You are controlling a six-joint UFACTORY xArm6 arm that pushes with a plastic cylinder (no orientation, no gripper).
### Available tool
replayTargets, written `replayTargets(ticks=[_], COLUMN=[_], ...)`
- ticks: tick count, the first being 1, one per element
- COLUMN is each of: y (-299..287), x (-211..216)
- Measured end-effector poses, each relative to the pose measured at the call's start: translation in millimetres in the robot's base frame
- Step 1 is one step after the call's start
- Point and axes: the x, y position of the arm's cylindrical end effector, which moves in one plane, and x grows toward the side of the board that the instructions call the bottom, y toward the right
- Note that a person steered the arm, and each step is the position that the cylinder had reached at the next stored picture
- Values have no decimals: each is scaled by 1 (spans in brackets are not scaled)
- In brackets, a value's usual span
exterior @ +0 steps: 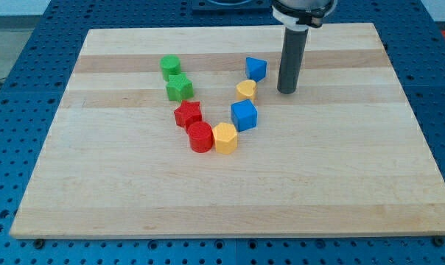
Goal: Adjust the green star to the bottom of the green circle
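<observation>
The green circle point(169, 66) sits at the upper left of the block group on the wooden board point(230, 191). The green star point(179, 87) lies just below it and slightly to the right, touching or nearly touching it. My tip point(286, 91) rests on the board at the view's upper right, well to the right of both green blocks, just right of the yellow heart-like block point(246, 90).
The blocks form a V: red star point(187, 114), red cylinder point(200, 138), yellow hexagon point(225, 138), blue cube point(244, 115), blue triangle-like block point(256, 68). The board's edges are surrounded by a blue perforated table.
</observation>
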Motion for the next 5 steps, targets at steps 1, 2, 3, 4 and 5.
replayTargets(ticks=[1,2,3,4,5], y=[0,0,0,-17,-58], x=[-2,-6,-35,-71,-92])
